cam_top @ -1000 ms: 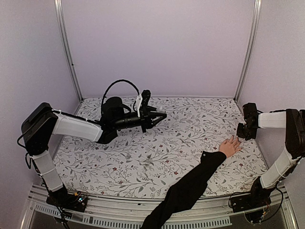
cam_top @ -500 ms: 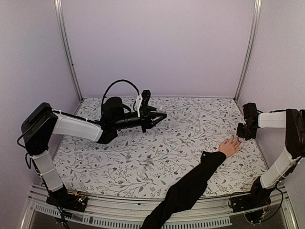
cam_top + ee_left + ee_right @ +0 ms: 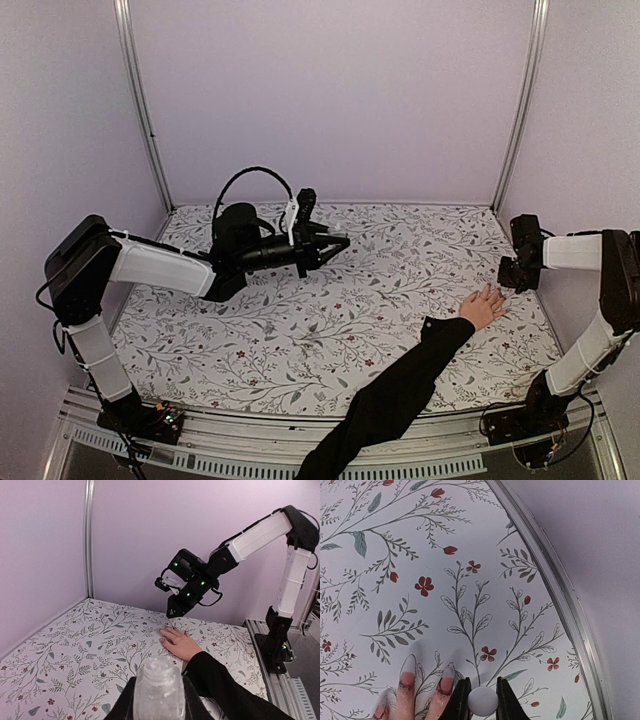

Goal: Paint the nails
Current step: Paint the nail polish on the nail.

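while the left gripper (image 3: 159, 700) is clamped on the small translucent bottle (image 3: 159, 680) and holds it raised above the floral tablecloth (image 3: 300, 330), well apart from the hand, the painting falls to the right gripper (image 3: 482, 702). its fingers are pinched on a small white round cap (image 3: 482, 698), seen end-on and most likely the brush handle; the bristles are hidden beneath it. the human hand (image 3: 483, 305) lies flat with fingers spread near the right edge of the table, its black sleeve (image 3: 400, 390) running back toward the near rail. the nails (image 3: 449, 670) show just beside the right fingertips in the wrist view, with reddish patches behind them that could be polish or skin. the step in hand looks like a stroke on the nail nearest the cap. to do it well, the brush should come down gently, touch at the base of that nail and draw straight out to its tip, lightly enough not to push the finger. each nail is far smaller than the gripper, so any sideways drift would likely smear skin or cloth.
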`<action>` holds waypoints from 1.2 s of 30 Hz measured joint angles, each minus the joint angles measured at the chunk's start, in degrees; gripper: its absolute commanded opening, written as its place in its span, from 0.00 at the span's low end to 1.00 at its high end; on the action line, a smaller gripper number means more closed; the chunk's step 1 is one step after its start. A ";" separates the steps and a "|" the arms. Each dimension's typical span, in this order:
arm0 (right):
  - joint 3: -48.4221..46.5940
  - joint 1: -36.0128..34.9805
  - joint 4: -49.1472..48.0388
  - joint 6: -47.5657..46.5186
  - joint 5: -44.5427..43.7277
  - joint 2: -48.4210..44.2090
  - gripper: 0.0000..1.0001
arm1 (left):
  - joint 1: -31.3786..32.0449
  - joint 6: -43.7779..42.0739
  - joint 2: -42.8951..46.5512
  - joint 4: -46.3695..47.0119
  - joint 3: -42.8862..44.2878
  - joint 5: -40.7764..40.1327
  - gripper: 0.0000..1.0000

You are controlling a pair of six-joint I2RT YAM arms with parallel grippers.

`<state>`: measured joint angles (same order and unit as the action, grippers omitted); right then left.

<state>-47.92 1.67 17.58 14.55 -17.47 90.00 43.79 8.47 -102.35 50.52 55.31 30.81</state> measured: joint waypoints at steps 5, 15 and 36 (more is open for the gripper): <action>0.00 0.00 0.20 0.00 0.00 -2.75 0.00 | 0.00 0.00 0.09 0.00 -0.07 0.00 0.00; 0.00 -0.33 1.51 0.02 0.94 -5.90 0.00 | 0.00 0.00 0.22 -0.02 -0.57 0.00 0.00; 1.81 -0.98 1.01 0.96 2.60 -3.87 0.00 | 0.00 0.02 0.55 0.00 -0.94 -0.20 0.00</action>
<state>-46.11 0.69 18.59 15.51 -14.87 86.13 43.79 8.49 -101.80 50.52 54.37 30.61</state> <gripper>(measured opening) 0.133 0.214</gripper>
